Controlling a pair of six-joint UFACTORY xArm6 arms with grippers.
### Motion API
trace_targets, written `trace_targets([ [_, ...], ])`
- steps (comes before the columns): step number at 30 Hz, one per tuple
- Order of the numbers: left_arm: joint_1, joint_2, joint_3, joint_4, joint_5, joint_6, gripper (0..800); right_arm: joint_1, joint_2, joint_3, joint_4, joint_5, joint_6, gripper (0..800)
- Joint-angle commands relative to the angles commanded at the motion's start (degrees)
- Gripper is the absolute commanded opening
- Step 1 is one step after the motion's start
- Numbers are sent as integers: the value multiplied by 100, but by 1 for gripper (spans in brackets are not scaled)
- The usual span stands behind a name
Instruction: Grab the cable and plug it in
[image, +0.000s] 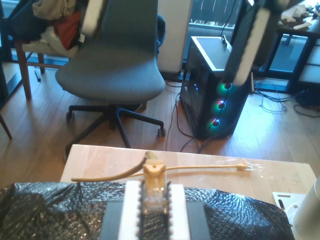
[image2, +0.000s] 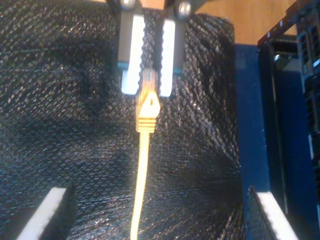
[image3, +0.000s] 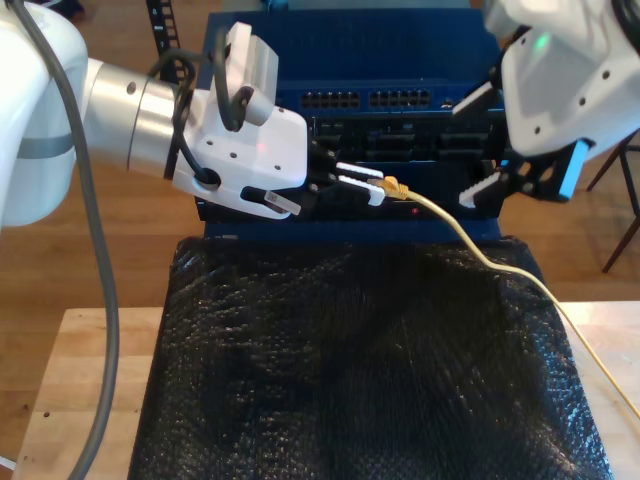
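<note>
Exterior view has my first gripper (image3: 372, 186) with jaws pinched on the cable (image3: 470, 245) plug near the blue rack (image3: 400, 60), second gripper (image3: 482, 145) wide open; shallow grip could twist and miss the port.

Open air above the black mat (image3: 360, 380); blue rack (image3: 400, 70) close behind.

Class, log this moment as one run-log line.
first claw: shut on cable plug | second claw: open | cable: unplugged

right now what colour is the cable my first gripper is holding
Pale yellow cable, held in my first gripper; clearest in the second wrist view.
</note>
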Motion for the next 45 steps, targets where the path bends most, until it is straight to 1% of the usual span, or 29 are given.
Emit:
trace_targets([
  [4, 0, 53, -9, -9, 114, -79, 3, -35, -26, -26, 246, 0, -9, 798],
  [8, 62, 167, -35, -149, 352, -123, 5, -62, -44, -18, 273, 0, -18, 792],
  [11, 176, 343, -44, -325, 519, -132, 5, -53, -62, -18, 273, 0, -35, 763],
  [12, 211, 396, -62, -369, 598, -158, 5, -53, -114, -9, 281, 9, -53, 750],
  [14, 273, 484, -149, -396, 721, -255, 6, -35, -281, 35, 281, 9, -97, 750],
  [19, 308, 668, -246, -396, 1064, -369, 6, -44, -747, 193, 273, -18, -642, 756],
  [23, 308, 765, -246, -431, 1222, -396, 6, -44, -844, 246, 273, -18, -712, 756],
  [25, 316, 818, -246, -527, 1407, -475, 6, -44, -870, 264, 299, -26, -730, 756],
  [29, 369, 976, -246, -721, 1793, -545, 6, -18, -1037, 484, 334, -220, -862, 758],
  [34, 510, 1187, -246, -862, 1969, -554, 6, 9, -1398, 897, 492, -905, -1125, 758],
  [37, 519, 1310, -246, -976, 2215, -598, 6, 44, -1451, 941, 563, -958, -1143, 758],
  [43, 545, 1363, -229, -1046, 2426, -651, 6, 290, -1521, 1037, 659, -967, -1336, 767],
  [45, 563, 1468, -229, -1055, 2576, -651, 6, 413, -1521, 1064, 765, -976, -1415, 768],
])
